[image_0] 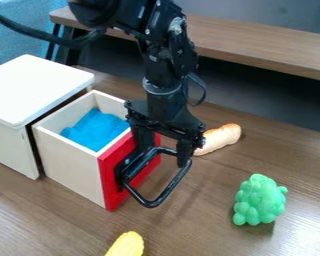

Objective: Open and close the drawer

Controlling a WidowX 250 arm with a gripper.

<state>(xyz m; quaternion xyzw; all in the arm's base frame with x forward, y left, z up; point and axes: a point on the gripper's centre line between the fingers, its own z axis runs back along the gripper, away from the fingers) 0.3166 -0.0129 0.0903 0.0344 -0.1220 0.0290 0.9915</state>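
Drawer (70,162) stands open, its red front (112,192) just beside the hand (165,157).

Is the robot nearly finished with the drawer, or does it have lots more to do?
The opening part looks done: the drawer sticks out of the white box, and you can see the blue thing inside. Right now the gripper is down at the black handle, with its fingers apart. Closing is left, because the red front is away from the box.
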